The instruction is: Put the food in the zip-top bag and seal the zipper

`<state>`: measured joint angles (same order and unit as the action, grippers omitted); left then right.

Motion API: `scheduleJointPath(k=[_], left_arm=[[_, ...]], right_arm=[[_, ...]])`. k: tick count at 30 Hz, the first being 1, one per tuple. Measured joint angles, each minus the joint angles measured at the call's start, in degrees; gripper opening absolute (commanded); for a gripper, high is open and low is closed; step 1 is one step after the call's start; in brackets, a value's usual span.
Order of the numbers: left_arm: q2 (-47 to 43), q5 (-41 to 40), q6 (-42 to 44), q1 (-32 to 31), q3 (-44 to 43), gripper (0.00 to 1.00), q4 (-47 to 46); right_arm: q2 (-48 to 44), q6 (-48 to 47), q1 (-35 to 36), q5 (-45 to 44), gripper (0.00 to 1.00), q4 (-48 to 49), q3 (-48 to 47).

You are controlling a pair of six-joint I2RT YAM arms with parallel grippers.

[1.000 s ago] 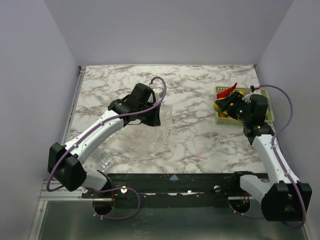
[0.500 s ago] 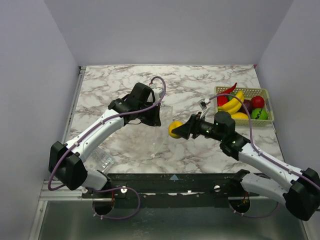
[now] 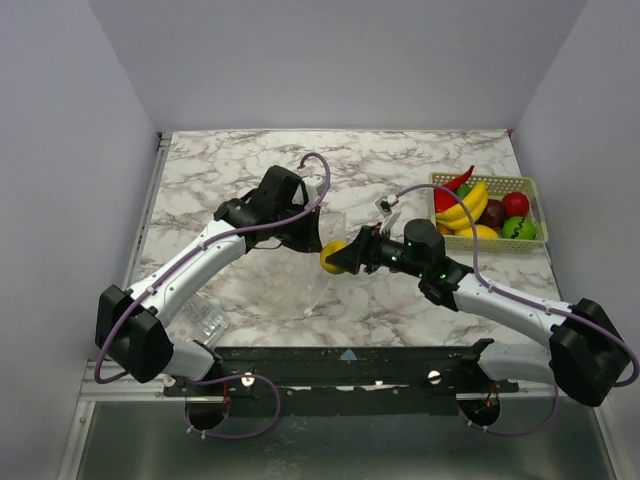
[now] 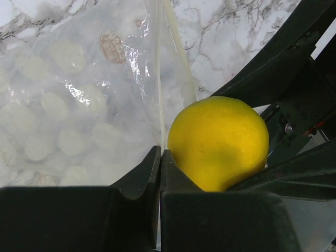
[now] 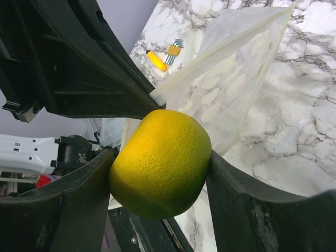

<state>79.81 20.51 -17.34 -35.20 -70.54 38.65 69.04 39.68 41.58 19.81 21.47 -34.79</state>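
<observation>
My right gripper (image 3: 338,257) is shut on a yellow toy lemon (image 3: 331,256), also large in the right wrist view (image 5: 160,164) and in the left wrist view (image 4: 218,142). It holds the lemon right at the mouth of the clear zip-top bag (image 3: 322,268). My left gripper (image 3: 312,238) is shut on the bag's top edge and holds it up off the table. The bag's pale zipper strip (image 4: 176,44) runs away from my left fingertips. The bag's clear body shows in the right wrist view (image 5: 231,84).
A pale green basket (image 3: 541,218) at the right holds a banana (image 3: 462,206), a red pepper, a red ball (image 3: 515,203) and a green ball (image 3: 518,227). A small crinkly clear packet (image 3: 207,321) lies near the left arm's base. Small tools (image 5: 164,56) lie beyond the bag.
My right arm left the basket with the lemon and swung left across the table to the bag's mouth. My left gripper has stayed put, holding the bag.
</observation>
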Motion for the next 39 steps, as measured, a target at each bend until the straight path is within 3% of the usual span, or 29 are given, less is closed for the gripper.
scheduleJointPath(k=[10,16,20,39], left_arm=[[-1.07,1.29,-0.28,1.40,0.85,0.00,-1.20],[-1.55,2.84,-0.87,2.03,1.36,0.00,-1.92],[-1.62,3.56,-1.07,2.14,1.60,0.00,-2.47],[-1.81,4.31,-1.11,2.25,1.68,0.00,-2.60]], right_arm=[[1.38,-0.24,0.04,-3.98,0.50,-1.05,-1.68],[2.01,-0.17,0.39,-4.09,0.73,-1.01,-1.70],[2.45,0.09,0.70,-4.07,0.81,-0.98,-1.70],[-0.83,0.22,0.74,-6.40,0.84,-2.36,-1.68]])
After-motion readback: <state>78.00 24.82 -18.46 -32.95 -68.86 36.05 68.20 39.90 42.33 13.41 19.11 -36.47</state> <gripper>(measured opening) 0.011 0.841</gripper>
